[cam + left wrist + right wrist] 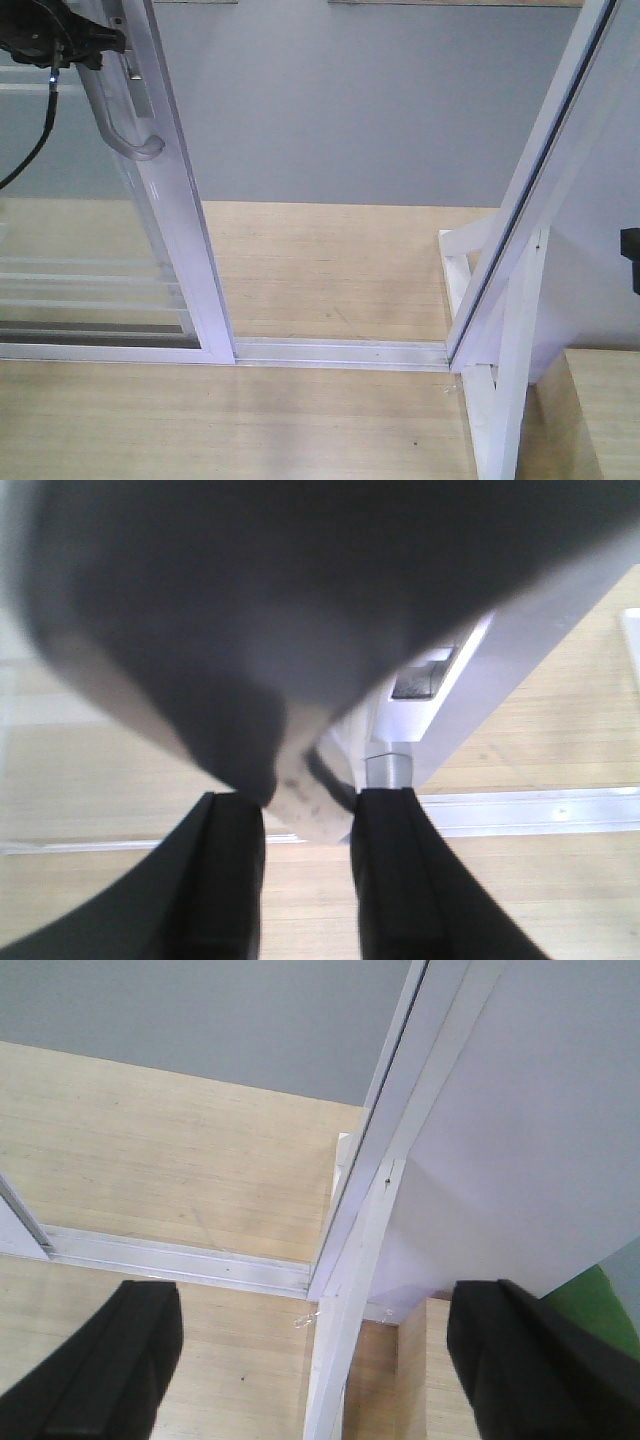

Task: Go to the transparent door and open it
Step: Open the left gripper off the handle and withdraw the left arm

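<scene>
Pale wood-grain flooring (pixel 330 270) runs on both sides of an aluminium floor track (pixel 340 352), and a plain grey wall (pixel 350 100) closes the background.

Transparent door (pixel 175 230): stands at the left of the front view, slid leftward along the track. A wide gap lies between its white frame edge and the white jamb (pixel 530 190) at the right. Thin white horizontal bars are visible through the glass low on the panel.

Pull handle (pixel 125 120): curved, grey, opaque, mounted on the door frame near the upper left of the front view.

Left claw (pixel 305 810): positioned at the handle, upper left of the front view. In the left wrist view, its two black fingers (pixel 225 880) sit on either side of the handle above its lower end, clenched on the pull handle. A dark blurred mass fills most of that view above the fingers.

Right claw (pixel 310 1360): released, fingers spread wide apart, nothing between them. It points down toward the track and the white jamb base. Only a black edge of it shows at the right border of the front view.
</scene>
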{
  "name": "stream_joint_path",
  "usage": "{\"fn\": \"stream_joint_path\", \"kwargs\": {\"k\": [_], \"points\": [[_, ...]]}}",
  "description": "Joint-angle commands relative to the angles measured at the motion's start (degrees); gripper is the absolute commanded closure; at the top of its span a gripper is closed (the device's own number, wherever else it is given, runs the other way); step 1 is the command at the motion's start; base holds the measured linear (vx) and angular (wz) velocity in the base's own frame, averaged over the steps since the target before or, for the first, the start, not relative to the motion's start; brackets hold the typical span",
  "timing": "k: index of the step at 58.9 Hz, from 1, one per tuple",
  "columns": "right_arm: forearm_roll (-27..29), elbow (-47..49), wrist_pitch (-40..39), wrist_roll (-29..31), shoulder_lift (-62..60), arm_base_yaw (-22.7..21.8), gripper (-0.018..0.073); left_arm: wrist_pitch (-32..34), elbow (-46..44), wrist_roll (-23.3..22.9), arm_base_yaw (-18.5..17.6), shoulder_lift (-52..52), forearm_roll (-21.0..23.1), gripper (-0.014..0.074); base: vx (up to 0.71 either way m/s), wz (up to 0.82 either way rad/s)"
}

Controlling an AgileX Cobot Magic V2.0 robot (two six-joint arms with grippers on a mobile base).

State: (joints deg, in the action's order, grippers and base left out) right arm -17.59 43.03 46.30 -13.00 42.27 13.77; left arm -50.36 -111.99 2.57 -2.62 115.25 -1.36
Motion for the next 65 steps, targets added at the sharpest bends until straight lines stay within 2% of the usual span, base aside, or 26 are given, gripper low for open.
{"fn": "stream_joint_path", "kwargs": {"k": [1,8,17,22,29,36,41,46,55,58,61,65], "points": [[-1.50,1.65,-3.77,-0.20,-0.24,-0.15,-0.0035,4.08,-3.24,-0.36,-0.66,-6.25,2.32,0.0575,0.00,0.00],[-1.50,1.65,-3.83,-0.20,-0.24,-0.15,-0.0035,2.35,-3.24,-0.03,-0.66,-7.09,2.26,0.0506,0.00,0.00],[-1.50,1.65,-3.84,-0.13,-0.24,-0.15,-0.0035,1.22,-3.24,1.13,-0.66,-7.76,1.36,0.0328,0.00,0.00],[-1.50,1.65,-4.16,-0.13,-0.24,-0.15,-0.0035,-2.88,-3.24,1.06,-0.66,-8.46,1.36,0.0200,0.00,0.00],[-1.50,1.65,-4.42,-0.13,-0.24,-0.15,-0.0035,-8.28,-3.30,1.14,-0.66,-10.48,1.79,0.0092,0.00,0.00],[-1.50,1.65,-4.55,-0.13,-0.24,-0.15,-0.0035,-8.89,-3.30,1.14,-0.66,-13.12,3.07,0.0085,0.00,0.00],[-1.50,1.65,-4.84,-0.13,-0.24,-0.15,-0.0035,-9.67,-3.30,3.93,-0.66,-15.69,5.04,0.0094,0.00,0.00],[-1.50,1.65,-5.10,-0.13,-0.24,-0.15,-0.0035,-10.21,-3.25,8.74,-0.66,-18.50,7.94,0.0104,0.00,0.00],[-1.50,1.65,-5.55,-0.13,-0.24,-0.15,-0.0035,-7.78,-2.95,21.13,-0.66,-22.53,17.33,0.0124,0.00,0.00],[-1.50,1.65,-5.96,-0.13,-0.24,-0.15,-0.0035,-5.21,-0.91,23.69,-0.66,-23.80,20.14,0.0130,0.00,0.00],[-1.50,1.65,-6.52,-0.19,-0.24,-0.15,-0.0035,-1.07,2.74,23.02,-0.66,-24.97,22.25,0.0132,0.00,0.00],[-1.50,1.65,-6.93,-0.19,-0.24,-0.15,-0.0035,7.07,10.45,18.40,-0.66,-26.83,22.58,0.0132,0.00,0.00]]}}
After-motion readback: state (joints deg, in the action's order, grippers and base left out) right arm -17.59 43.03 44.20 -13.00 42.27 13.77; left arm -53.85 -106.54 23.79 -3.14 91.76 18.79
